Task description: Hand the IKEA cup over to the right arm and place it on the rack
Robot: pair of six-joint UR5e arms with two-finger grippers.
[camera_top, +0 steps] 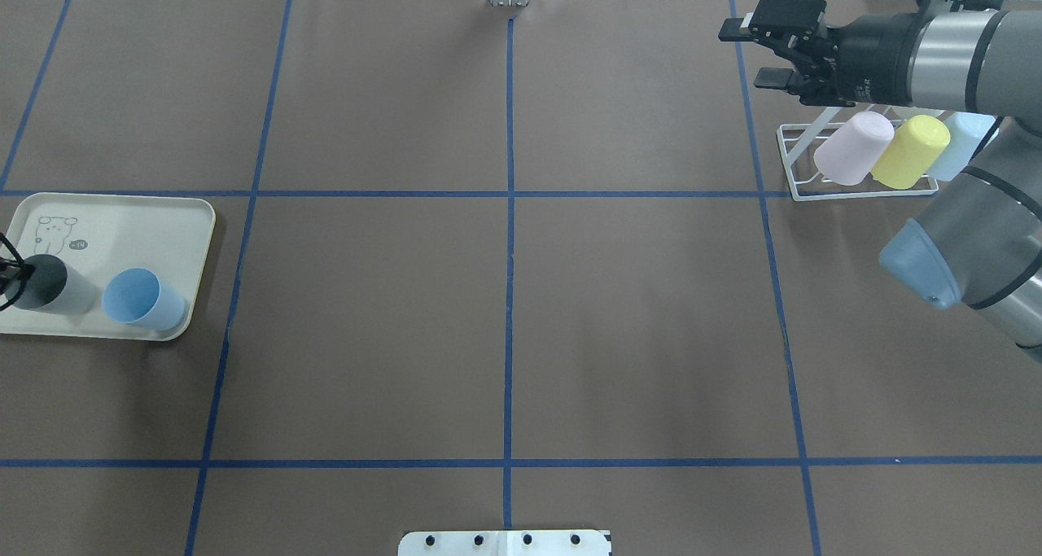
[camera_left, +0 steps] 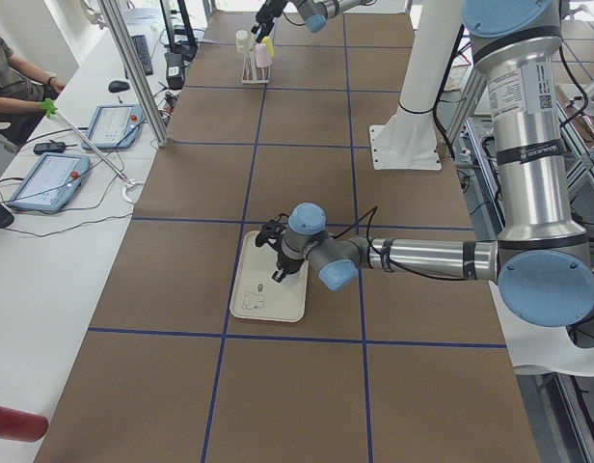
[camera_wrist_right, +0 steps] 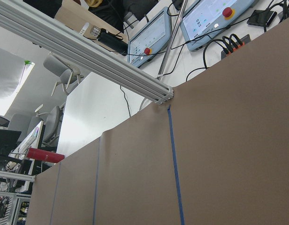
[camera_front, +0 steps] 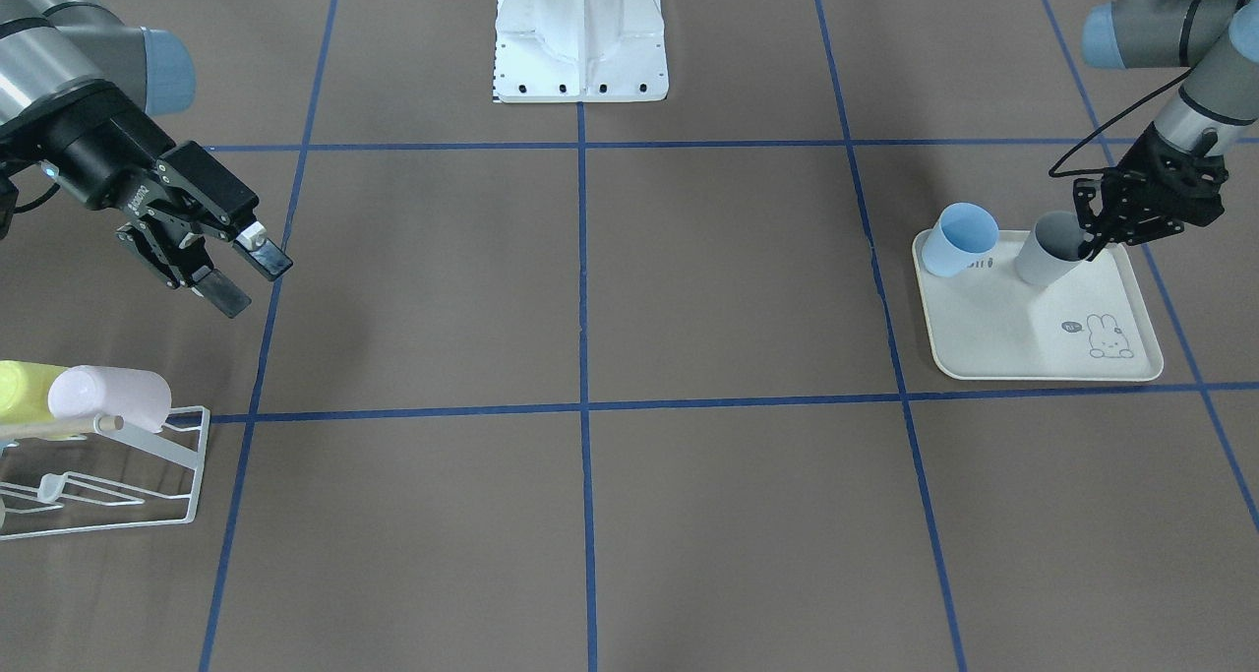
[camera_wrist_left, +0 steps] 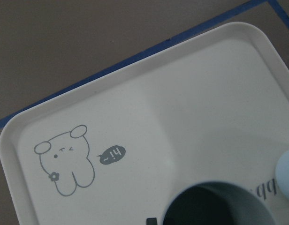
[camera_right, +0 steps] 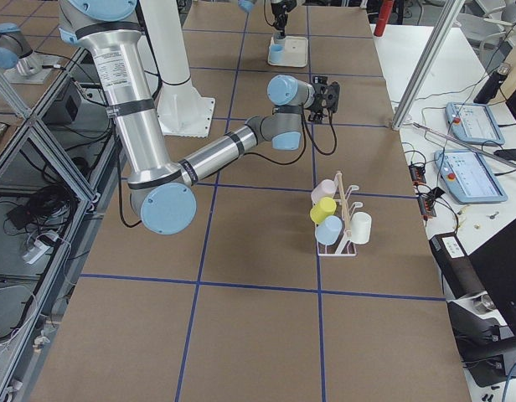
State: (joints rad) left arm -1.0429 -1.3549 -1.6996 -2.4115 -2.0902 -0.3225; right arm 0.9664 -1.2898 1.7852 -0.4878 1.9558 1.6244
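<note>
A grey IKEA cup (camera_front: 1045, 251) stands on the cream rabbit-print tray (camera_front: 1023, 347), with a light blue cup (camera_front: 962, 240) next to it. My left gripper (camera_front: 1092, 244) is at the grey cup's rim (camera_wrist_left: 219, 206), one finger reaching inside it. Whether those fingers are shut on the wall I cannot tell. Far across the table, the right arm's gripper (camera_front: 252, 283) hangs open and empty high above the table, off to the side of the white wire rack (camera_front: 148, 475). Pink (camera_top: 853, 147), yellow (camera_top: 910, 151) and pale blue (camera_top: 961, 145) cups hang on the rack (camera_top: 794, 157).
The white robot pedestal (camera_front: 580, 32) stands at the table's middle edge. Blue tape lines divide the brown table into squares. A side bench with tablets (camera_left: 51, 178) and a seated person (camera_left: 13, 72) runs along the table's far side.
</note>
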